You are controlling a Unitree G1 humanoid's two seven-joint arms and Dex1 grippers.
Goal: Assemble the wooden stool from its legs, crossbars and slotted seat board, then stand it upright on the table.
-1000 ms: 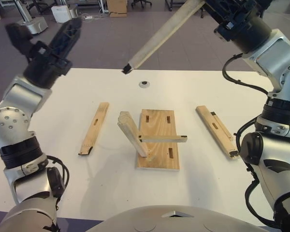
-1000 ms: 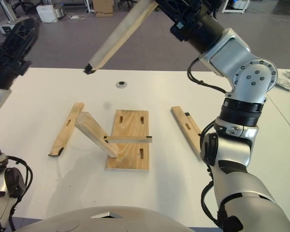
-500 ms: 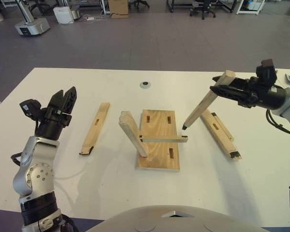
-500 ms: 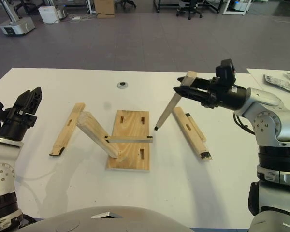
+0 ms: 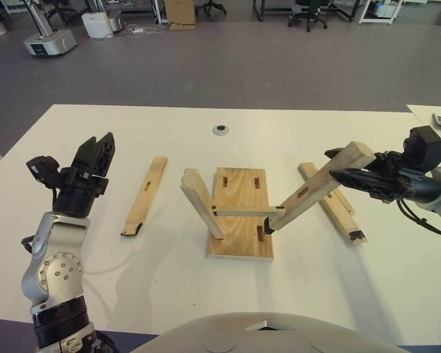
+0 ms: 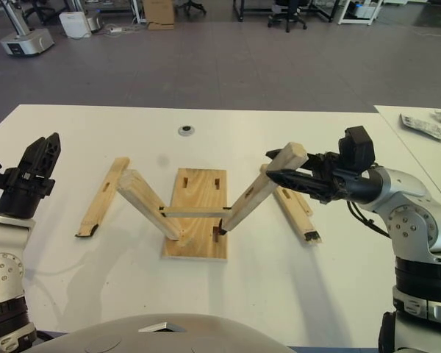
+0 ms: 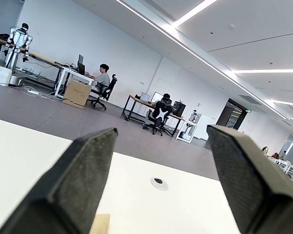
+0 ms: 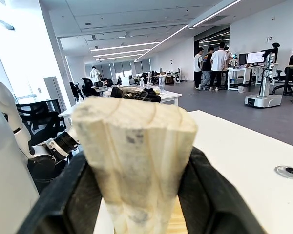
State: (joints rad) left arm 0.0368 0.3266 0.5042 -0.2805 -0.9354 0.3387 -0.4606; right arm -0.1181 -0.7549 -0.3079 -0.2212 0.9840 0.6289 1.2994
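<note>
The slotted seat board [image 5: 240, 187] lies flat mid-table. One wooden leg [image 5: 201, 203] leans out of its left side, and a thin crossbar [image 5: 246, 211] runs from that leg to the right. My right gripper [image 5: 338, 166] is shut on the upper end of a second leg [image 5: 309, 193], which slants down so its dark lower tip rests at the board's near right slot, by the crossbar's free end. In the right wrist view the leg's end grain [image 8: 136, 161] sits between the dark fingers. My left gripper [image 5: 97, 144] is open and holds nothing above the table's left side.
A loose leg [image 5: 145, 193] lies left of the board. Two more wooden pieces [image 5: 334, 200] lie right of it, under the held leg. A round grommet [image 5: 220, 129] sits in the table behind the board. The near part of the table is bare.
My right arm swung the held leg down from high over the table until its lower tip met the seat board. My left arm came down from overhead to the table's left side.
</note>
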